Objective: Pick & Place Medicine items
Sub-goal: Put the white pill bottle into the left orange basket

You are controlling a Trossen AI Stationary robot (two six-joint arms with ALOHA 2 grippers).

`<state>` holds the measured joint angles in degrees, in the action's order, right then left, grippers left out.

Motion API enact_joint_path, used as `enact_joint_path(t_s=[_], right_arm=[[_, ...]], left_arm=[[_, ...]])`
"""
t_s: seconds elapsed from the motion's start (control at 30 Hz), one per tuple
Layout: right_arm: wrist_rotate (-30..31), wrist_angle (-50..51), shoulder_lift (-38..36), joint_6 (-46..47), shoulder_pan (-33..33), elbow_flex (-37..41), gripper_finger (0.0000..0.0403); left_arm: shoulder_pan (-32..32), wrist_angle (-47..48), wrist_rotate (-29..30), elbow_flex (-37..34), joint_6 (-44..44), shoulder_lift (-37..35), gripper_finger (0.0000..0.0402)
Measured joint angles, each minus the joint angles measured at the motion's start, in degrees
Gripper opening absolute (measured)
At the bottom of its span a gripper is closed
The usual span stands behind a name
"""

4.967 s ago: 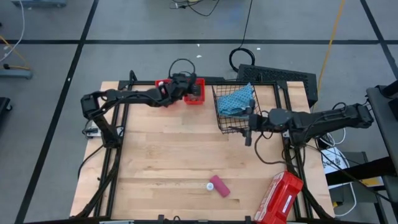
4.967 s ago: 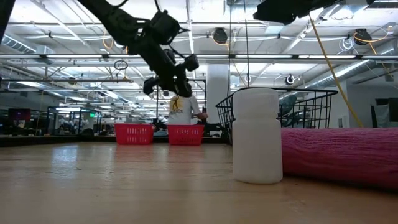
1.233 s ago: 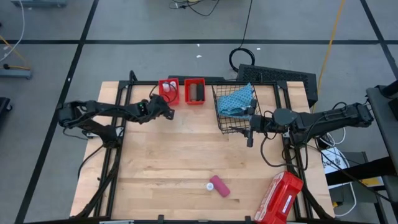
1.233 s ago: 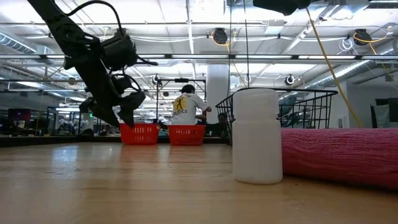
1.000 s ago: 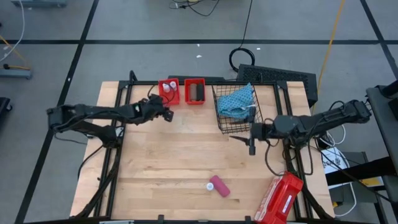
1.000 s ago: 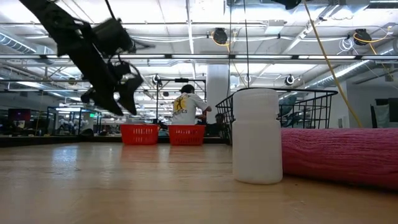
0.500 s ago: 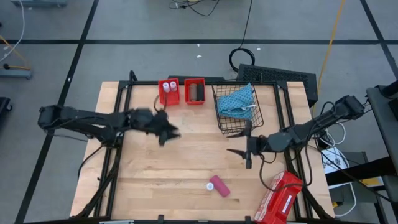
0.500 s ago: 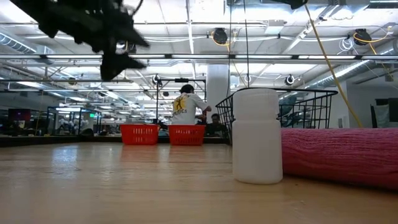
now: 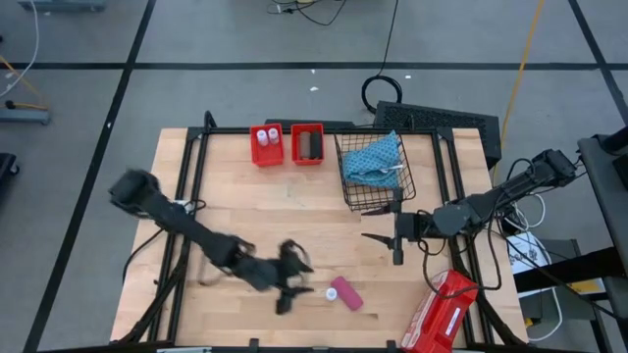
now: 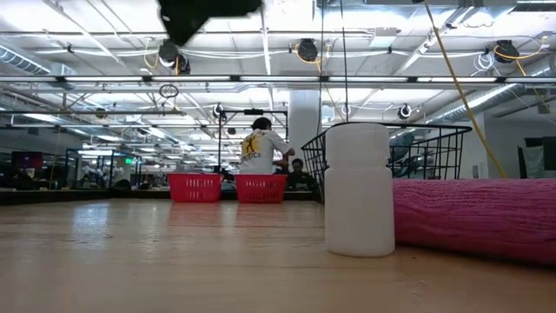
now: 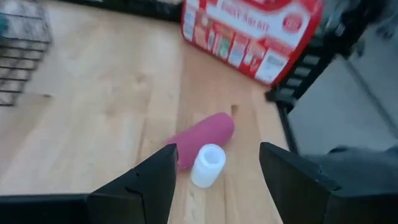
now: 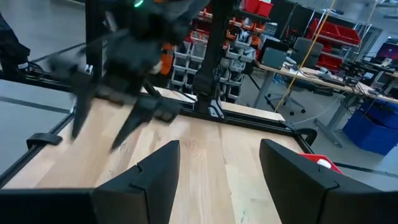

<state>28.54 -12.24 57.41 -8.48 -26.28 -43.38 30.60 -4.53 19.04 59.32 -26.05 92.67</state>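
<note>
The pink roll lies on its side on the wooden table near the front edge, with a white bottle standing beside it; both show close up in the low view (image 10: 473, 217). My left gripper (image 9: 291, 281) is open just to the roll's left, and the roll (image 11: 202, 140) lies ahead of its fingers, untouched. My right gripper (image 9: 390, 242) hangs open in front of the wire basket (image 9: 373, 175). Two white-capped vials (image 9: 263, 138) sit in the left red bin, and a dark box (image 9: 309, 145) sits in the right one.
The blue patterned cloth (image 9: 375, 157) lies in the wire basket at the far right. The large red case (image 9: 442, 312) sits at the near right corner, also in the left wrist view (image 11: 249, 31). Bare wood fills the middle of the table. People stand in the room behind.
My left gripper has swept quickly from beside the red bins at the far edge across the table toward the near edge, ending beside the pink roll. My right gripper has moved a little toward the near edge, away from the basket. The roll has not moved.
</note>
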Motion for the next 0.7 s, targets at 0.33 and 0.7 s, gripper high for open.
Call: enact_joint_path(t_s=[0.33, 0.7], right_arm=[[-0.05, 0.51, 0.04, 1.76, -0.09, 0.0, 0.021], [-0.05, 0.93, 0.04, 0.22, -0.09, 0.02, 0.021]], left_arm=[[-0.19, 7.22, -3.57, 16.82, 8.36, 18.37, 0.0237], [-1.75, 7.11, -1.44, 16.96, 8.69, 22.55, 0.0237]])
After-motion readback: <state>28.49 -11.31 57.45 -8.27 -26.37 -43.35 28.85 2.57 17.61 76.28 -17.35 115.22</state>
